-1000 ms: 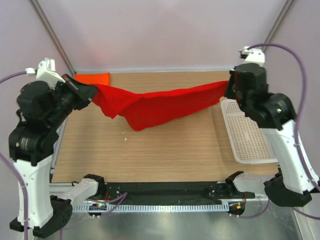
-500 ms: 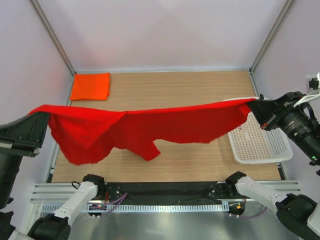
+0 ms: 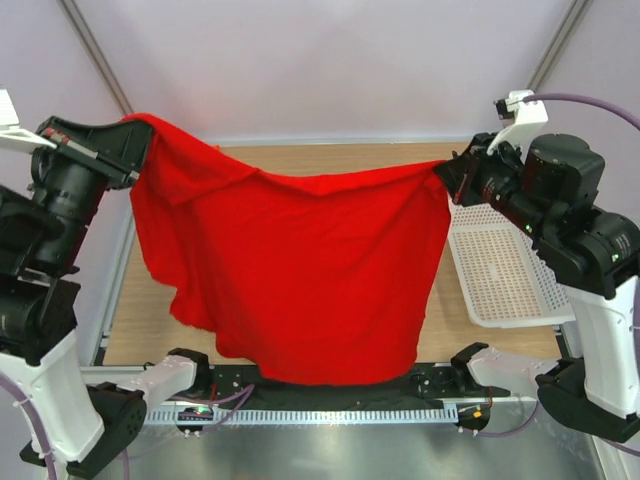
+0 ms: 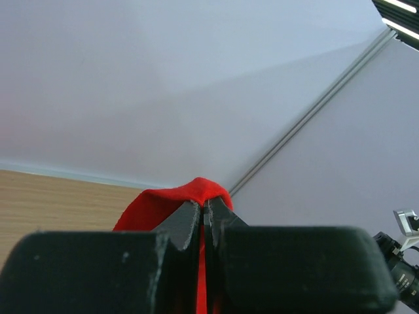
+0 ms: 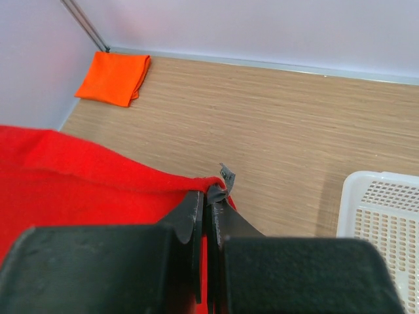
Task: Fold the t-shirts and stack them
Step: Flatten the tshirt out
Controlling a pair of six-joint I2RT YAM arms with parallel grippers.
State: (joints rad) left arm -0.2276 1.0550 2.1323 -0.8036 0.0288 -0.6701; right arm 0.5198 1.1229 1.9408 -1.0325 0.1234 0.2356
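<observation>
Red shirt hangs in the air as a broad sheet, its top edge strung between the two pairs of jaws and the rest falling below them toward the near edge of the table. Left gripper is clenched on one top corner, with a tuft of red cloth poking past its tips in the wrist view. Right gripper is pinched tight on the other corner, a small grey scrap, perhaps a label, just beyond its tips. Orange shirt lies folded flat on the table, far beyond the right jaws and to their left, so I judge that one done. The red one is only spread: it has yet to be laid down, folded and stacked on the orange one, so roughly half the job remains. Basket sits to the right of the right jaws, apart from the cloth. Half a second earlier the red shirt was a low, sagging band between jaws set far apart. Now the jaws stand higher and closer together, the cloth has dropped open, and it hides the orange shirt from the top camera.
</observation>
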